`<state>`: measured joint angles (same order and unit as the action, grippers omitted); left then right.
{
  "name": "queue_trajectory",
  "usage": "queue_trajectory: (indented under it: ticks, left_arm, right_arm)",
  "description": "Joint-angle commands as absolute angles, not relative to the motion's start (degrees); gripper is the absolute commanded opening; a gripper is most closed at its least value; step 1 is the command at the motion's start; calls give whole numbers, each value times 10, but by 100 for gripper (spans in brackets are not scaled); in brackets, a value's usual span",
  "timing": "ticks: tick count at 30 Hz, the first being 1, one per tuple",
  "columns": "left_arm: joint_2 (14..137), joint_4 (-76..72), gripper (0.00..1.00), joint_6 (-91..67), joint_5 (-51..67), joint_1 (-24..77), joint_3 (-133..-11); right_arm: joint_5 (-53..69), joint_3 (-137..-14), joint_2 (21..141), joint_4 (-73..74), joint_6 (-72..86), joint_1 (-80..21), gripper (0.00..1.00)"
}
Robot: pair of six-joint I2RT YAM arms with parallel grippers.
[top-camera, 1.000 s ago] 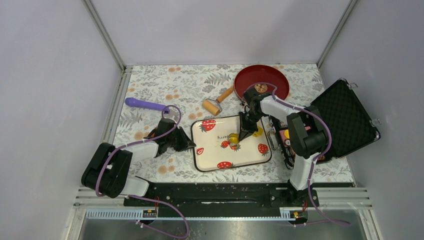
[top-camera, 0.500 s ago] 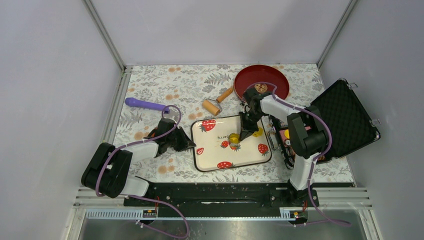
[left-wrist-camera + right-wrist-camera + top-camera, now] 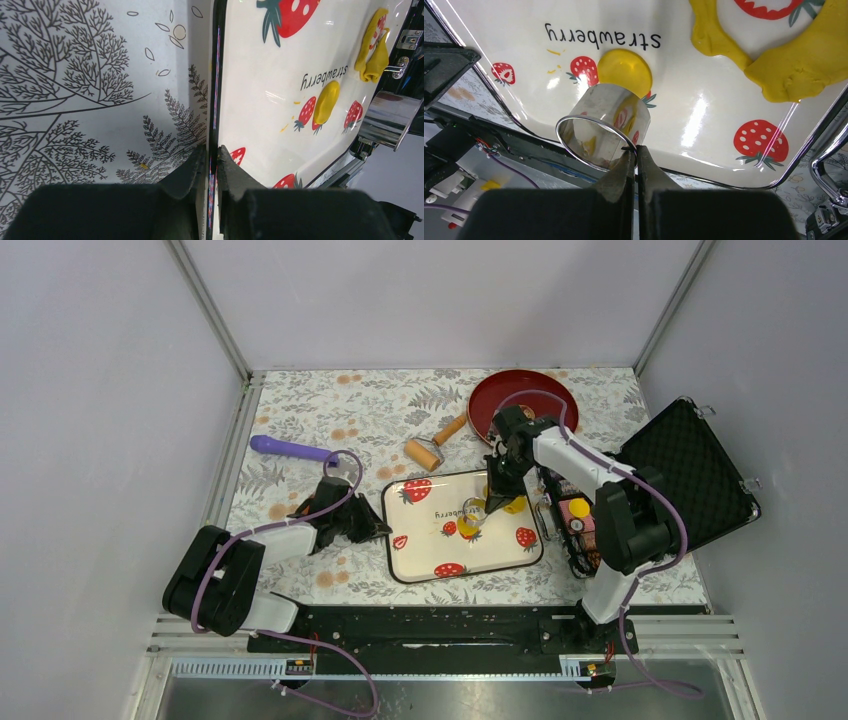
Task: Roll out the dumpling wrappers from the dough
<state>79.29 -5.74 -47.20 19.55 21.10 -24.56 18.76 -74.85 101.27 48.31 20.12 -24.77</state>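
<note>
Bent down over the tray (image 3: 216, 75), the right gripper (image 3: 636, 156) pinched the tilted ring cutter (image 3: 609, 120) by its wall; the left gripper (image 3: 212, 157) clamped the tray's left rim.

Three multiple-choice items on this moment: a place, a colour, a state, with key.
1. The round wrapper lies: A) on the strawberry tray B) on the tablecloth C) inside the ring cutter
2. The rolling pin left of the tray is: A) green B) purple C) white
3. The ring cutter is: A) flat on the tray B) pinched by its rim in the right fingers C) held by the left fingers
Key: 1 A, the yellow disc rests on the tray; 2 B, it is purple; 3 B, the right fingers pinch its rim, the left clamp the tray's edge.
</note>
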Motion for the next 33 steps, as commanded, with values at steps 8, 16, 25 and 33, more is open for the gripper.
queue_trajectory:
  ticks: [8, 16, 25, 33]
  left_arm:
    - [812, -11, 0, -459, 144, 212, -215]
    - [811, -12, 0, -457, 145, 211, -214]
    - [809, -13, 0, -455, 147, 211, -213]
    - [806, -14, 0, -454, 148, 210, -211]
  right_arm:
    - [182, -882, 1060, 525, 203, -272, 0]
    - [182, -1042, 1162, 541, 223, -308, 0]
    - [193, -1262, 1305, 577, 252, -341, 0]
    - [200, -1399, 1410, 563, 307, -359, 0]
